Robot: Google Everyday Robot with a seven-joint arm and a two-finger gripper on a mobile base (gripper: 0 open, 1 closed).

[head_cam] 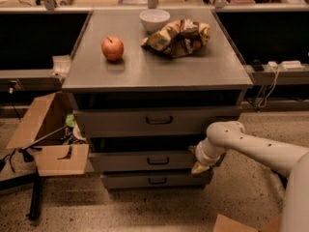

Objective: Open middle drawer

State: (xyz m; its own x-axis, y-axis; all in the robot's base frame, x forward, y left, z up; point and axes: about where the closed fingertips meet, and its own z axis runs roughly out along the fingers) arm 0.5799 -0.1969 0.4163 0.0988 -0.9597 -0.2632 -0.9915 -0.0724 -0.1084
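Observation:
The middle drawer (140,161) is the mid-sized grey front of the cabinet, with a small dark loop handle (158,161) at its centre. It sits between the taller top drawer (154,122) and the narrow bottom drawer (154,180). My gripper (199,166) hangs from the white arm (251,146) that reaches in from the right. It is at the right end of the middle drawer's front, well to the right of the handle. Its tip points down, against or just in front of the drawer's right corner.
On the cabinet top (159,71) lie a red apple (112,48), a white bowl (154,19) and a crumpled snack bag (177,36). An open cardboard box (48,139) stands on the floor to the left, with a dark chair leg (35,197) in front of it. Cables and a power strip (282,65) are at the right.

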